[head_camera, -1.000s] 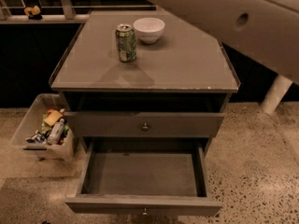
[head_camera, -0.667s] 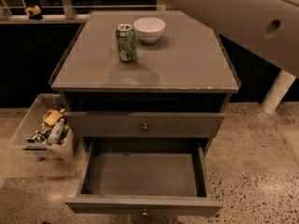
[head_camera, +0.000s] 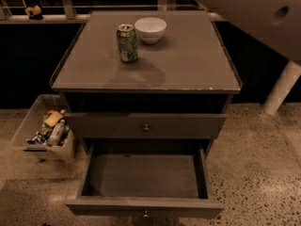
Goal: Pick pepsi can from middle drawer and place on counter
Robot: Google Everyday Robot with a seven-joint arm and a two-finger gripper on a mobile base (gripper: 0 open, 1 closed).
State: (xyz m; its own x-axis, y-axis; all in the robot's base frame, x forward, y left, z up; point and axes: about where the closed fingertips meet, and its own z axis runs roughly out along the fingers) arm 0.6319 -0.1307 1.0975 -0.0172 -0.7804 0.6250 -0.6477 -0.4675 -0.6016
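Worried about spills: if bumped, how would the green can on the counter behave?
The green can stands upright, tall and narrow, so it probably tips easily, then rolls on the flat counter. Its smooth metal likely slides. The hand is out of view.

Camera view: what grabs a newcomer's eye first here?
The wide grey middle drawer stands pulled open, with no can showing inside. On the flat grey counter a green-patterned can stands upright just left of a white bowl. A pale robot arm crosses the top right; the claw is out of view.
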